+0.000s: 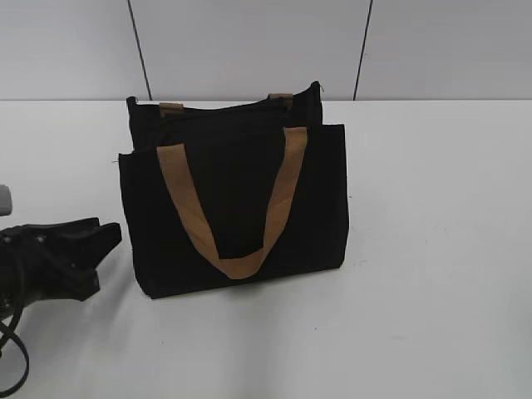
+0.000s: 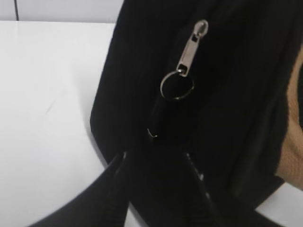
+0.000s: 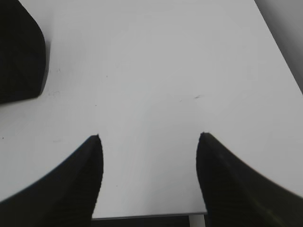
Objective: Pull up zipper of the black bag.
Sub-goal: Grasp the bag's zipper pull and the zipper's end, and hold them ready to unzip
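Note:
The black bag stands upright mid-table with its tan strap handles hanging down its front. In the left wrist view the bag's end fills the frame. The zipper is a silver pull with a small ring under it, lying on the black track. My left gripper is open, close below the zipper, with dark fabric just beyond its fingers. It shows at the bag's left end in the exterior view. My right gripper is open and empty over bare table, with a corner of the bag at upper left.
The white table spreads around the bag, and a pale wall stands behind it. In the right wrist view the table's near edge runs just under the fingers.

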